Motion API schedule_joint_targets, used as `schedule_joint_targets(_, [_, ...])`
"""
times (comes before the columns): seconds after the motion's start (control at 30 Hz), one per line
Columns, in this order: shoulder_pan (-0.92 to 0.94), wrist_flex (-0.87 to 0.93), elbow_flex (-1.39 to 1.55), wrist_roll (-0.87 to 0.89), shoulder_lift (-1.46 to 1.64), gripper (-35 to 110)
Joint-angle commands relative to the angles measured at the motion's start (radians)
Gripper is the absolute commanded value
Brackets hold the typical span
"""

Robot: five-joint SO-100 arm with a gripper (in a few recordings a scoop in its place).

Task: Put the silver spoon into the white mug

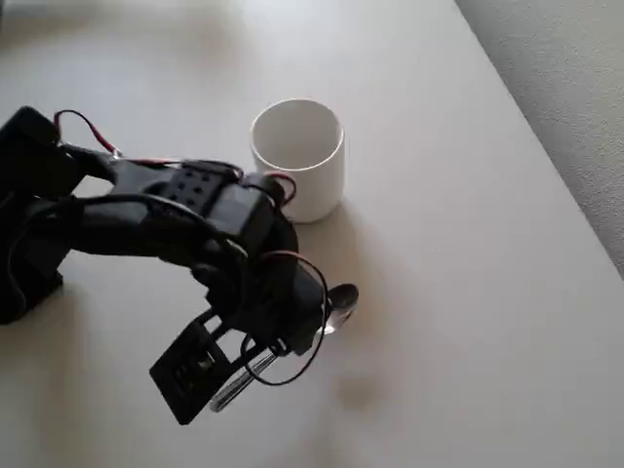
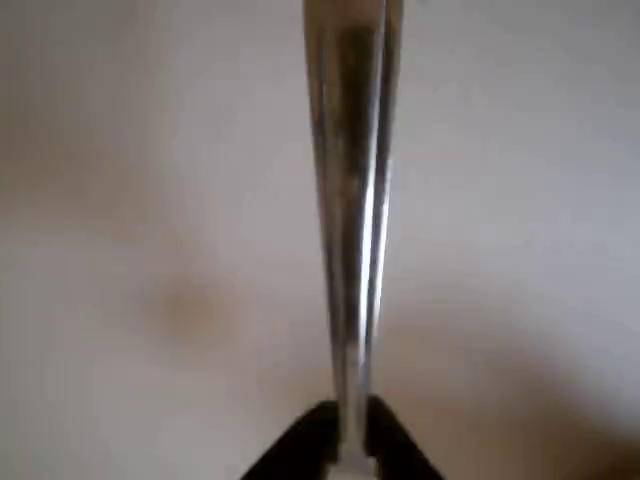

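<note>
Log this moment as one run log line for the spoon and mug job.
gripper: shut on silver spoon handle | spoon: bowl pokes out beside arm in overhead view | white mug: upright, empty | table: spoon not yet in mug

Silver spoon [image 1: 340, 303] held aloft; white mug [image 1: 298, 156] upright, empty.

Shiny metal silver spoon [image 2: 350, 200], glossy white mug [image 1: 298, 156].

Overhead: your arm [image 1: 195, 234] hides the silver spoon's [image 1: 341, 302] mid-handle. Wrist view: spoon blurred, cut off at 12 o'clock.
</note>
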Motion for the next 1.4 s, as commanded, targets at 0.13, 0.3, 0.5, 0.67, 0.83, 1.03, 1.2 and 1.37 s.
schedule_joint_targets(0.13, [-0.078, 0.107, -0.192, -0.051, 0.138, -2])
schedule_joint_targets(0.3, [-0.178, 0.104, -0.196, -0.127, 0.218, -2])
schedule_joint_targets(0.5, [-0.285, 0.098, -0.198, -0.224, 0.285, -2])
schedule_joint_targets(0.67, [-0.350, 0.107, -0.189, -0.316, 0.348, -2])
schedule_joint_targets(0.83, [-0.405, 0.106, -0.196, -0.446, 0.367, -2])
schedule_joint_targets(1.03, [-0.436, 0.106, -0.192, -0.611, 0.382, -2])
schedule_joint_targets(1.2, [-0.446, 0.110, -0.183, -0.689, 0.388, -2])
schedule_joint_targets(1.37, [-0.469, 0.110, -0.183, -0.775, 0.385, -2])
